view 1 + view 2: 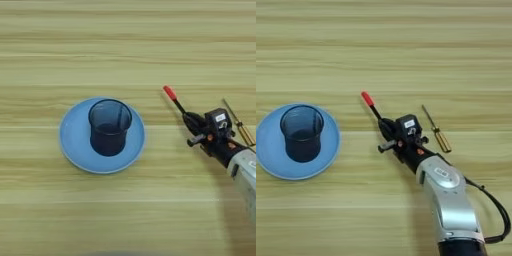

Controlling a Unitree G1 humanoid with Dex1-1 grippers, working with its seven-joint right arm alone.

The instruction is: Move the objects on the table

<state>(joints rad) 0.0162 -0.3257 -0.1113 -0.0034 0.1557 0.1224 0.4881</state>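
A round light-blue plate (75, 142) lies on the wooden table (125, 40), left of centre. A dark mesh cup (109, 127) stands upright on the plate. To the right, my right gripper (386, 126) is shut on the lower end of a thin black tool with a red tip (370, 102). The tool sticks out up and to the left of the fingers, red tip farthest from me. The gripper is well to the right of the plate and apart from it.
A slim screwdriver with an amber handle (437, 134) lies on the table just right of the gripper. My silver forearm (448, 195) rises from the bottom edge, with a black cable (496, 210) looping at its right.
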